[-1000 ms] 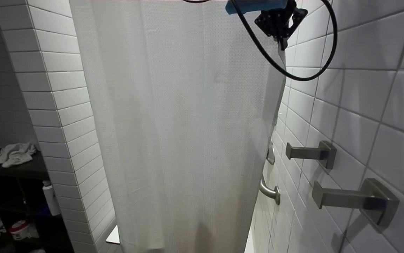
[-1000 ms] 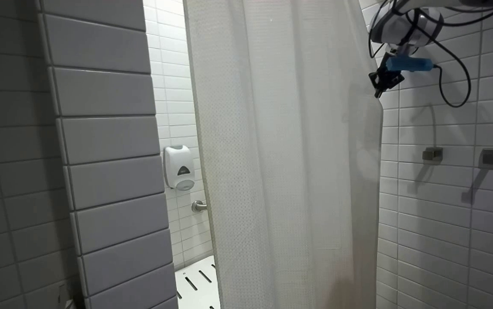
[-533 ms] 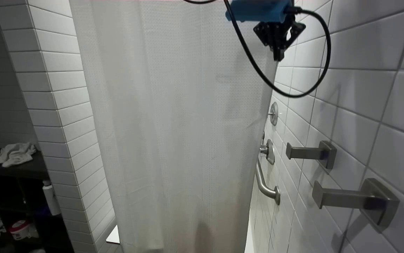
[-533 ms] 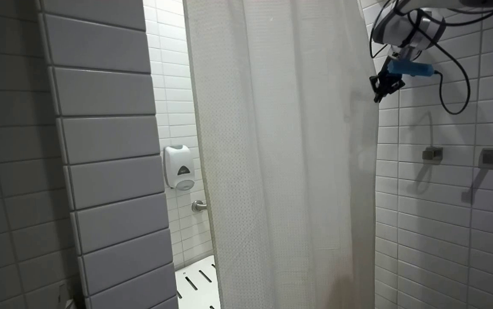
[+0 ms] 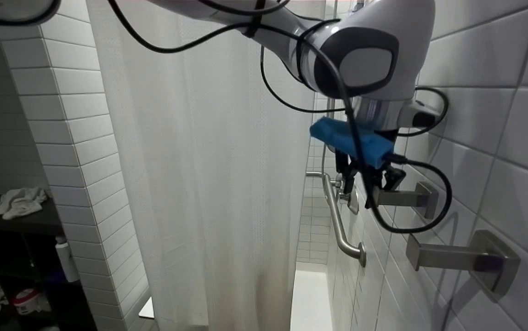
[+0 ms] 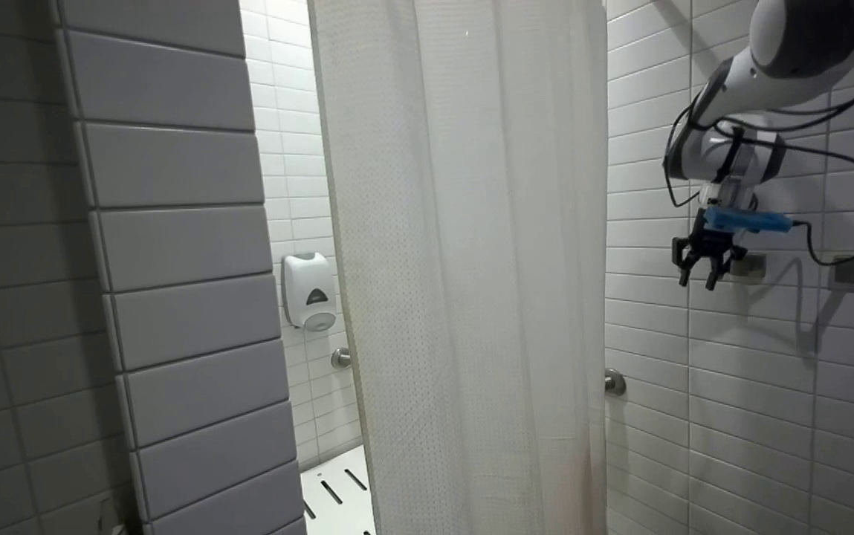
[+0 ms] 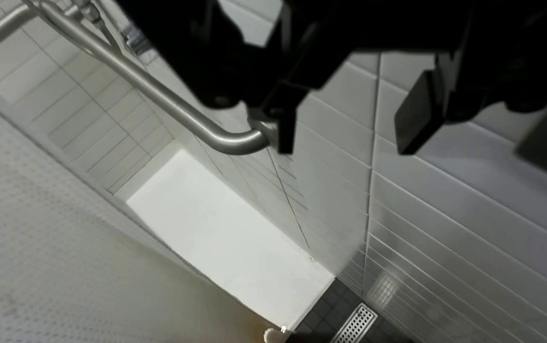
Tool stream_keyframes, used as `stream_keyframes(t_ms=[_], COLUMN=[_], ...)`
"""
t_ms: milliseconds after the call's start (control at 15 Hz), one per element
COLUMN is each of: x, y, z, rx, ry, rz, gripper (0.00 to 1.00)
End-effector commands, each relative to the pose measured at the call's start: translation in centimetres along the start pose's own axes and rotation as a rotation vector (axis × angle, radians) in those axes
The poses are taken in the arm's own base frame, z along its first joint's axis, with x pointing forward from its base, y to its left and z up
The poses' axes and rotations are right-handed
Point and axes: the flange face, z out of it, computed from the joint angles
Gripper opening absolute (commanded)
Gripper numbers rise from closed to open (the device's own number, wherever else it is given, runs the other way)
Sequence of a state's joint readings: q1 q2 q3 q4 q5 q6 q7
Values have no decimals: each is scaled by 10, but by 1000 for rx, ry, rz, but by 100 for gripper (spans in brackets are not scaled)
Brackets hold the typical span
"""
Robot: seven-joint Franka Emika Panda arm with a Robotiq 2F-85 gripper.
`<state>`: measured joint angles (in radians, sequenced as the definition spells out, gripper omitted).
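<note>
- Dark shelf unit [image 5: 54,223], far left in an exterior view; crumpled white cloth [image 5: 18,202] on top; white cylindrical bottle [image 5: 67,261] lower, at its right end.
- Pillar of glossy white rectangular tiles [image 5: 93,151], right of the shelf unit.
- White plastic wall dispenser [image 6: 310,292], rounded, just right of the pillar in an exterior view.
- White dimpled fabric curtain [image 5: 208,184], hanging at centre in both exterior views; brownish low down.
- Brushed-metal tubular grab bar [image 5: 337,220], right of the curtain, its bent end fixed to the white tiled wall [image 5: 479,119].
- Black two-fingered gripper [image 6: 697,281], pointing down, apart from the curtain; fingers spread, wall showing between them in the wrist view. Blue wrapped block [image 5: 353,140] above the fingers.
- Square-based metal wall hook [image 5: 404,198], partly behind the gripper in both exterior views; contact cannot be told.
- Matching metal hook [image 5: 466,258], rightmost.
</note>
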<state>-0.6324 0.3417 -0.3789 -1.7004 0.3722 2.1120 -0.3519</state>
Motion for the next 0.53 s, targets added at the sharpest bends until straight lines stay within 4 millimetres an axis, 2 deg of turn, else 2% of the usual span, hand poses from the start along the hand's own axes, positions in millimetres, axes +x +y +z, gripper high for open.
stream_keyframes(t_ms=[0,133,200,267,400,467], x=[-12,-9,-16,-3,-5,-4], y=[36,38,19,4,4,4], z=[63,86,74,82,86,86], rx=[-71,-157,-184,-131,-163,-165], ry=[-151,-171,-174,-158,-171,-168], rz=[42,17,-26,-32,-39,-41], gripper=[85,96,99,85,99,100])
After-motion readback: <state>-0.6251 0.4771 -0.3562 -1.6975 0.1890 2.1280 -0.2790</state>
